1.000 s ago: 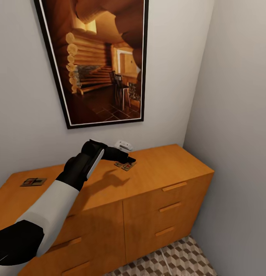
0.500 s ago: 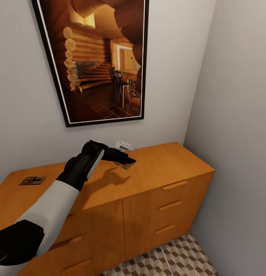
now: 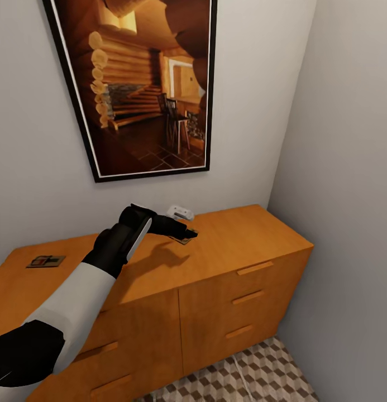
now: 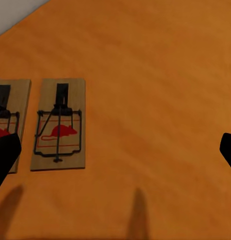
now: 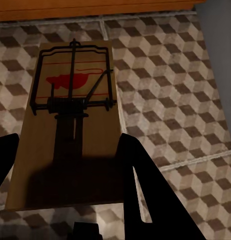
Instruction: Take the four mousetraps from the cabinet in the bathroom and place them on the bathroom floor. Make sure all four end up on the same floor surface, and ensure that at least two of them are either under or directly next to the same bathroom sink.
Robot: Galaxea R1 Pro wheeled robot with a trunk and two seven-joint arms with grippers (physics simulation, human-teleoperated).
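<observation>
Traps look light, thin, stiff boards with smooth faces; judge best grip across long edges, clear of wire bar; flat on top leaves little to bite. My left gripper (image 3: pixel 189 233) spread wide, hovering over two traps (image 4: pixel 59 123) side by side on cabinet (image 3: pixel 238 237); third trap (image 3: pixel 46 261) far along top. Right wrist view adds what head view lacks: my right gripper (image 5: pixel 70 170) pinching fourth trap (image 5: pixel 70 120) by its end, above floor (image 5: pixel 175 80).

The head view looks down from above at the orange-brown wooden cabinet (image 3: pixel 227 251) in a corner. The left wrist view faces close onto that cabinet top (image 4: pixel 155 100), shared with it. The right wrist view faces the cube-patterned tiled floor (image 5: pixel 185 75) nearby.
</observation>
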